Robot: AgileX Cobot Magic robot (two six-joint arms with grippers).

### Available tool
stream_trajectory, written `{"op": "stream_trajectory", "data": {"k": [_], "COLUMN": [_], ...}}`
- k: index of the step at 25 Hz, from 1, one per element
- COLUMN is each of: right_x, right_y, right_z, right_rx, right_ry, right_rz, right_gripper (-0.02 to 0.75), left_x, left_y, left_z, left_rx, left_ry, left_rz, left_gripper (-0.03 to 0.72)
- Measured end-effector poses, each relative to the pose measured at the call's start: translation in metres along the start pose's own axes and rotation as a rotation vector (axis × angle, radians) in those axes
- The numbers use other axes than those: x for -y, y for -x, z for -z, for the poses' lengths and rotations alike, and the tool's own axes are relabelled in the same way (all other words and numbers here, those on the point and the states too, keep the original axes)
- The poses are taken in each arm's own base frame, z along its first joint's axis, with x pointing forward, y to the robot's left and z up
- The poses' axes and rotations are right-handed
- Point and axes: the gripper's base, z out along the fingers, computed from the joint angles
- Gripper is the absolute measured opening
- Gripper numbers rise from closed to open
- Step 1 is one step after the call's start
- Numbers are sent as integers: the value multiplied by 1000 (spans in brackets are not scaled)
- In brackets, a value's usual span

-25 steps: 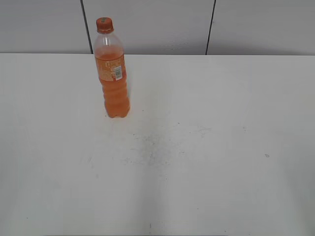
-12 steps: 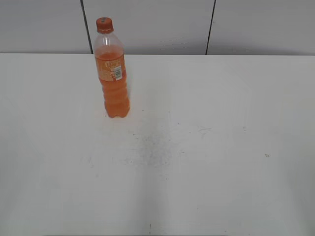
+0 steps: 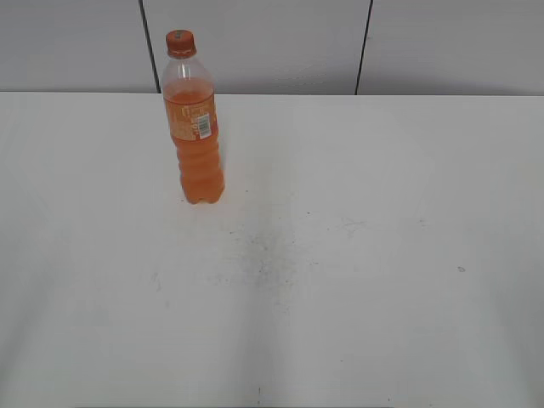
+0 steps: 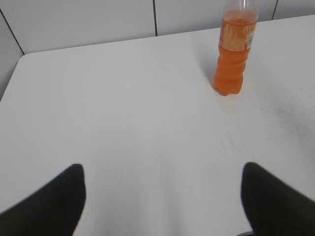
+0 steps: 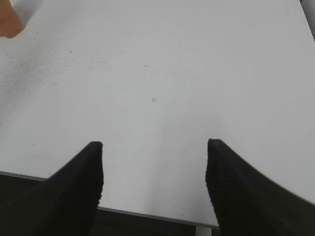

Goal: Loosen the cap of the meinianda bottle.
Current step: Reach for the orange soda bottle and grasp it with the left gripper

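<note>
The meinianda bottle (image 3: pixel 195 136) stands upright on the white table at the far left, filled with orange drink, with its small orange cap (image 3: pixel 180 42) on top. It also shows in the left wrist view (image 4: pixel 233 54), its cap cut off by the frame's top edge. Only its base shows in the right wrist view (image 5: pixel 7 22) at the top left corner. My left gripper (image 4: pixel 162 172) is open and empty, well short of the bottle. My right gripper (image 5: pixel 153 147) is open and empty near the table's front edge. Neither gripper shows in the exterior view.
The white table (image 3: pixel 357 255) has faint dark scuff marks near its middle (image 3: pixel 259 255). A grey panelled wall (image 3: pixel 280 42) stands behind the table's far edge. The table's front edge (image 5: pixel 147 214) lies under my right gripper.
</note>
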Motion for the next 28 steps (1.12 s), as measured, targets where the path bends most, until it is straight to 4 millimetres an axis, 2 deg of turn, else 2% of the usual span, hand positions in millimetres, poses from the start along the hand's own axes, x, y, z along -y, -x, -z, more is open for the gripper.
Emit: {"op": "stream_trajectory", "data": {"k": [1,3,9,11,13,15,19,24,27,28], "right_x": [0,0,0,0,0,0,0,-1,-2,-2], "right_y": [0,0,0,0,0,0,0,0,1,1], "right_z": [0,0,0,0,0,0,0,0,0,0], "right_rx": [0,0,0,0,1,1,1,4,7,7], "right_ry": [0,0,0,2,2,3,4,13,24,25], "right_rz": [0,0,0,-1,-2,-2,-3,-8,-15,-17], "right_gripper": [492,492,492,492,492,492,492,492,492,492], "left_x": [0,0,-1,-5,-10,-17,-25,-25,-43,-51], "left_y": [0,1,3,8,21,32,47,67,62,59], "left_z": [-1,-2,-3,-2,-2,-11,-58,-129,-178,-187], "left_rx": [-3,-12,-12,40,164,247,226,196,136,135], "left_ry": [0,-1,10,49,106,172,226,152,175,194], "left_rz": [0,1,-6,-26,-20,-4,-7,13,104,141], "left_gripper": [610,626,549,543,539,536,533,522,519,519]}}
